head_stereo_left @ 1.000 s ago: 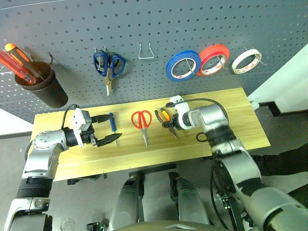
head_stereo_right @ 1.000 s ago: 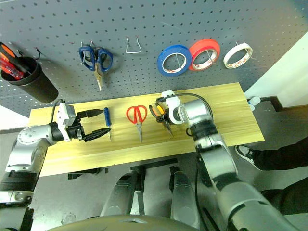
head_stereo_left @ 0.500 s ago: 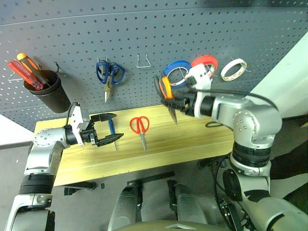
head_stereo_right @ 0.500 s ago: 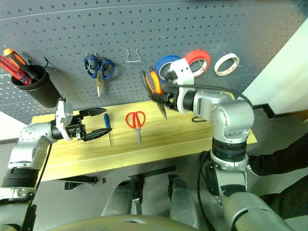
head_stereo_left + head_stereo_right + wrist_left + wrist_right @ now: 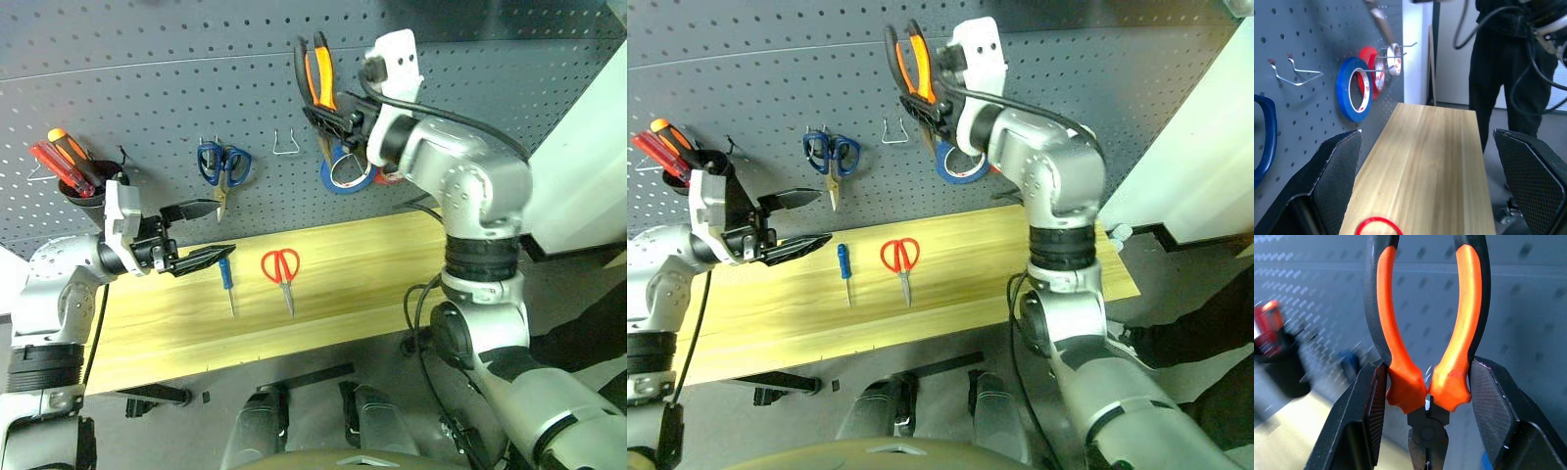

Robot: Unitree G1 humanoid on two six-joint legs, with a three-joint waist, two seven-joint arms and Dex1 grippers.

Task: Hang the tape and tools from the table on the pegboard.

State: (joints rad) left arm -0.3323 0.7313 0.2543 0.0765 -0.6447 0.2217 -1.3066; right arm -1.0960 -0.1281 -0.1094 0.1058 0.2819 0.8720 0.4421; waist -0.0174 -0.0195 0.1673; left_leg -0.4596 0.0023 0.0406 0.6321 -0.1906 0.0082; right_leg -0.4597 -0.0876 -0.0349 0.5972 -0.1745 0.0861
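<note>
1. Pliers (image 5: 315, 70) are sitting clamped in the right gripper (image 5: 338, 122), handles up against the pegboard (image 5: 176, 108), above the blue roll (image 5: 345, 172).
2. Left gripper (image 5: 201, 235) is hovering with jaws spread wide and empty, over the table (image 5: 372, 264).
3. Blue-handled screwdriver (image 5: 227, 277) and red-handled scissors (image 5: 281, 270) are lying side by side on the planks.
4. Whitish tape (image 5: 1394, 58) is hanging on a hook past the red roll (image 5: 1371, 73).
5. Black cup (image 5: 86, 196) on the board is holding red and orange screwdrivers (image 5: 57, 157).
</note>
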